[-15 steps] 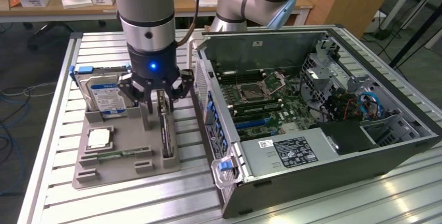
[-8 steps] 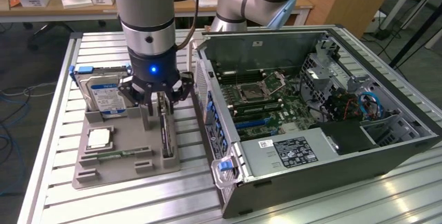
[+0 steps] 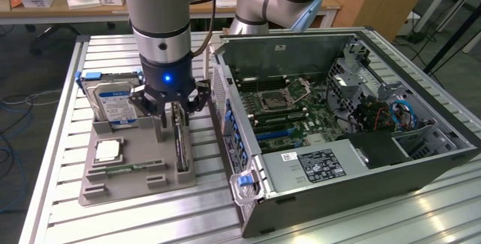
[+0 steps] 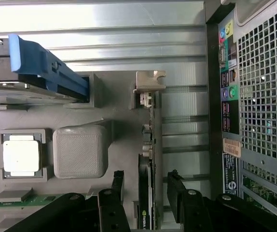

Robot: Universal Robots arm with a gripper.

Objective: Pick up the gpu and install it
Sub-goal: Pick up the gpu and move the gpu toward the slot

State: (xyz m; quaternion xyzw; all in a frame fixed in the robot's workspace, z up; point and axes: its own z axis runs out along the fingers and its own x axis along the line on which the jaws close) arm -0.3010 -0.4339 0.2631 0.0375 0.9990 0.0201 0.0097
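Tool: gripper [image 3: 169, 125] on the arm, lowered over the grey holder tray [image 3: 135, 190] on the slatted table [image 3: 112, 221].
Tool state: released; jaws spread, one finger [image 4: 113, 193] on each side of the card, with a gap visible on both sides in the wrist view. Nothing grasped.
Gpu location: gpu [image 3: 181, 148] standing on its long edge in a slot of the tray, on the side nearest the computer case [image 3: 421, 165]. In the wrist view, black cooler face of the gpu [image 4: 145, 169] lies between the fingers, and the silvery bracket sits at the far end of the card.
Other parts in tray: hard drive [image 3: 112, 106] with blue rails upright at the back; processor chip [image 3: 109, 150] lying flat; memory stick [image 3: 129, 168] in its groove. None touched by the tool.
Case condition: lying open, motherboard [image 3: 289, 106] exposed. No card seen in the blue expansion slots [image 3: 274, 134].
Done: tool brought to the card and set astride it; alignment judged good.
Outstanding: grasp not made, card not lifted, not carried to the case, not seated.
Progress: judged early; card fully in its holder.
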